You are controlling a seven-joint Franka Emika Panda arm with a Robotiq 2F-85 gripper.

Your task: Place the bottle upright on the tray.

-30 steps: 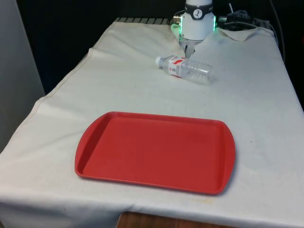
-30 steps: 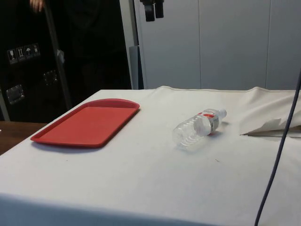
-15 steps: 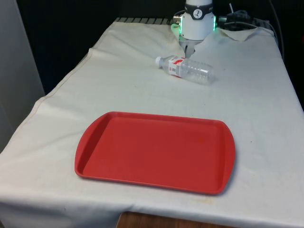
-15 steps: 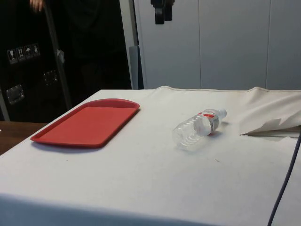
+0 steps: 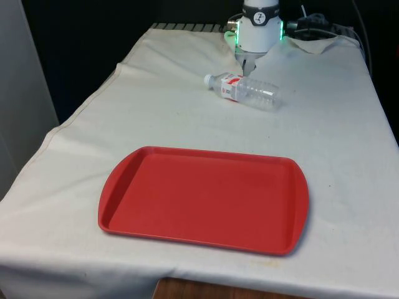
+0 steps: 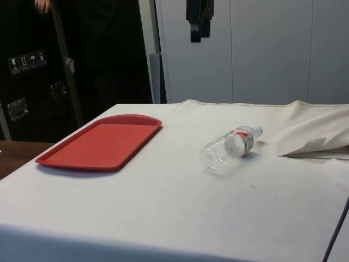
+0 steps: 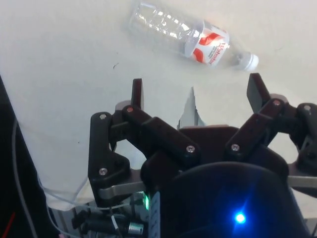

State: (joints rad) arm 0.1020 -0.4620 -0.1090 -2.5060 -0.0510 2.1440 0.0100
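A clear plastic bottle (image 5: 243, 91) with a red-and-white label and a white cap lies on its side on the white cloth, past the far edge of the red tray (image 5: 206, 198). The tray is bare and sits near the table's front edge. My gripper (image 6: 196, 36) hangs high above the table, over the stretch between tray (image 6: 102, 143) and bottle (image 6: 229, 148). In the wrist view my gripper (image 7: 196, 91) is open with nothing between its fingers (image 7: 137, 91), and the bottle (image 7: 184, 35) lies on the cloth beyond them.
A raised fold of cloth (image 6: 315, 146) lies just beyond the bottle's cap end. A dark cable (image 6: 336, 234) hangs at the side view's lower right corner. A person's hand (image 6: 42, 5) shows at the side view's top left.
In the side view my gripper has moved right and slightly down, closer to above the bottle. Bottle and tray have not moved.
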